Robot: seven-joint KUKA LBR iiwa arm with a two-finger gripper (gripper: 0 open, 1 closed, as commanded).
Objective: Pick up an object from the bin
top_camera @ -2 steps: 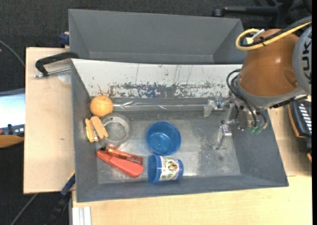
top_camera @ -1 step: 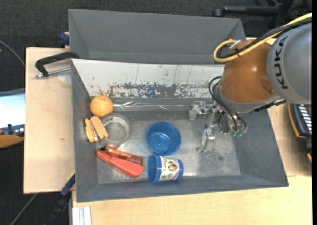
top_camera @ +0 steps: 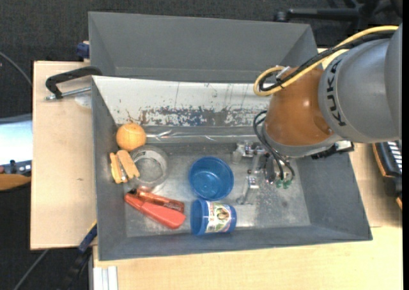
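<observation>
Your claw (top_camera: 265, 177) hangs inside the bin (top_camera: 329, 215), right of centre.
It's just right of the blue bowl (top_camera: 211, 177), up-right of the tipped blue cup (top_camera: 213, 217); you can't tell whether it's clenched or released.

1. The grey KUKA arm (top_camera: 365, 91) is leaning in from the right, with its wrist bending downward.
2. An orange cover (top_camera: 295, 116) is wrapping the wrist directly above the gripper (top_camera: 258, 177).
3. Yellow and black cables (top_camera: 300, 68) are looping over that cover.
4. The gripper is pointing down.
</observation>
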